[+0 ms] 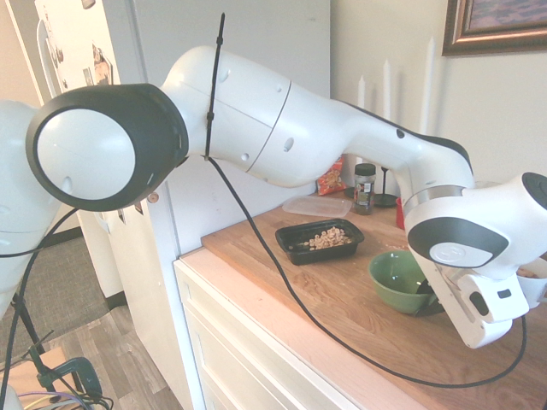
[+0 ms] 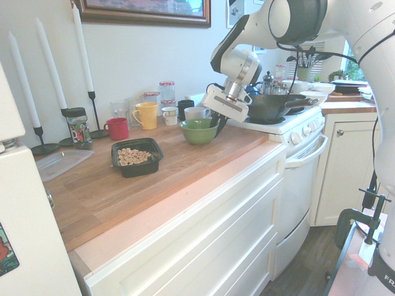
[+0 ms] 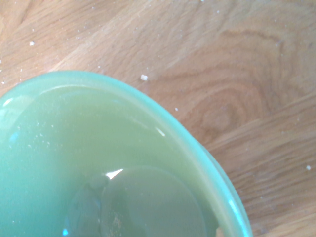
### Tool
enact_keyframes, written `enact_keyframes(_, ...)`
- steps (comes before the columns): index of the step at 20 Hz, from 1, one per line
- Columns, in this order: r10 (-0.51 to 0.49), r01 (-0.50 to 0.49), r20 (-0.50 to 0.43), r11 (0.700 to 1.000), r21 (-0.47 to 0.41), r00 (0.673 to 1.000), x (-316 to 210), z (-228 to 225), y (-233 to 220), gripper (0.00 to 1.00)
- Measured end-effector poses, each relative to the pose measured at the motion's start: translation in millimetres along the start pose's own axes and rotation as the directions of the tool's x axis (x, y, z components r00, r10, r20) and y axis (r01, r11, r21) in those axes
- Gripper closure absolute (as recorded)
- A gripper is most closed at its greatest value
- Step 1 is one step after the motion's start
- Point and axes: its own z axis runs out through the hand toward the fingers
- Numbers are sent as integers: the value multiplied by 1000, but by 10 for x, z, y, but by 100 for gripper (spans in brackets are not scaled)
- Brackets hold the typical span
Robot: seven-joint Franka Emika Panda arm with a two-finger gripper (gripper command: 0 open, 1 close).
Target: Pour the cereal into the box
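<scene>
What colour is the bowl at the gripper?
Green, plain; it shows best in the second exterior view.

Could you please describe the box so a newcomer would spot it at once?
On the wooden counter, look between the red mug and the counter's front edge. The box is a shallow black rectangular tray, the one holding tan cereal.

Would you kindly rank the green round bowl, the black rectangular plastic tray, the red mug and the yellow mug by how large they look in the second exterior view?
1. Black rectangular plastic tray
2. Green round bowl
3. Yellow mug
4. Red mug
</scene>
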Motion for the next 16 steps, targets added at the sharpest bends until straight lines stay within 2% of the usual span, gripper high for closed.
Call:
enact_keyframes(8,-23,22,-17,1000,-21,1000,-9,-45,-25,0)
enact_keyframes(12,-140,125,-108,983,-138,984,-230,-271,-261,0)
enact_keyframes(16,-265,213,-205,946,-243,942,-592,-409,-603,0)
